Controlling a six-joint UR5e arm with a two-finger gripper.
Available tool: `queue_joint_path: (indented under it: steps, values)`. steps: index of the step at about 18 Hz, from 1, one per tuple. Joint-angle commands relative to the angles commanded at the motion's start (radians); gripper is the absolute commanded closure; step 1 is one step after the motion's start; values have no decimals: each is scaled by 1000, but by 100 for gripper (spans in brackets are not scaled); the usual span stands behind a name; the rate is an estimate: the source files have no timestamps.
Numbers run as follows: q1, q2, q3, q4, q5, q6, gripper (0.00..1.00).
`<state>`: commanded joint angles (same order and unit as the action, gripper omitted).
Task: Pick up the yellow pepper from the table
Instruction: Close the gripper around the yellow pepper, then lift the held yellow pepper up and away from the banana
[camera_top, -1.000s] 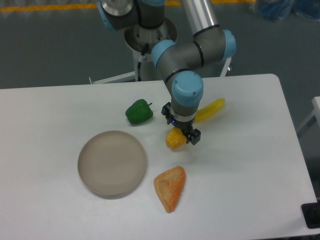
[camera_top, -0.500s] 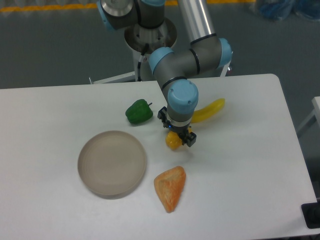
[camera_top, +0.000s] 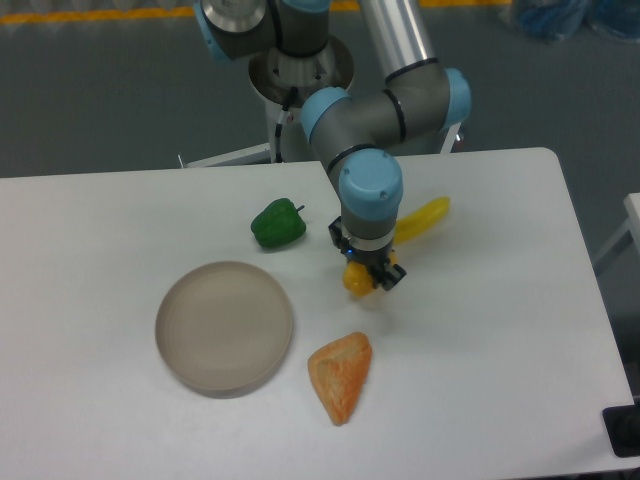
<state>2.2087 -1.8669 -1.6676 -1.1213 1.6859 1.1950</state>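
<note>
The yellow pepper shows only as a small yellow-orange lump under the wrist, near the middle of the white table. My gripper points straight down over it, its dark fingers standing on either side of the pepper and shut on it. Most of the pepper is hidden by the fingers and wrist. Whether it still touches the table I cannot tell.
A green pepper lies to the left of the gripper. A yellow banana lies behind and to the right, partly behind the wrist. A round grey plate sits front left, and an orange wedge lies just in front.
The gripper came down over the yellow pepper and closed on it. Less of the pepper shows now.
</note>
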Motion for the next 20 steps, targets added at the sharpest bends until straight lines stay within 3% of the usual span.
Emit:
queue_joint_path:
  steps: [4,11,16,20]
  values:
    - [60,2,78,-8,-3,35,75]
    - [169,-26,249,-202,-55,172,81]
    - [203,-34,259,-210,-106,210,80]
    - [221,-84,266,-199,-81,297,80]
